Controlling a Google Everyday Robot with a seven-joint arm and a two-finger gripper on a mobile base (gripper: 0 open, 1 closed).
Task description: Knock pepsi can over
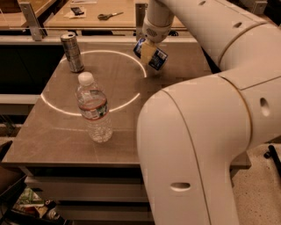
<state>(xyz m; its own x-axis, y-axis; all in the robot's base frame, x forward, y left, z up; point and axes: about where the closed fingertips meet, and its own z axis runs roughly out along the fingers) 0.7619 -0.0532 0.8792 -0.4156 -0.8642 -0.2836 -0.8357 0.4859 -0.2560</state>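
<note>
Brown worktop (57,136), a bench (123,13) behind it (scissors (109,16) lying there); near the worktop's far edge the gripper (149,55) pinches the tilted pepsi can (159,59).

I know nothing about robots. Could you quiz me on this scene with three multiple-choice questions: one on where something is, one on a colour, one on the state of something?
1. Where on the table does the silver-grey can stand?
A. near the far left corner
B. at the front edge
C. touching the water bottle

2. What colour is the cap of the water bottle?
A. red
B. white
C. blue

3. How is the pepsi can right now?
A. upright, standing alone
B. lying flat on the table
C. tilted, held in the gripper

Answers:
1. A: it stands far back on the left, apart from the bottle.
2. B: the cap is plainly white.
3. C: the gripper, over the far side of the table, is closed on the leaning can.
</note>
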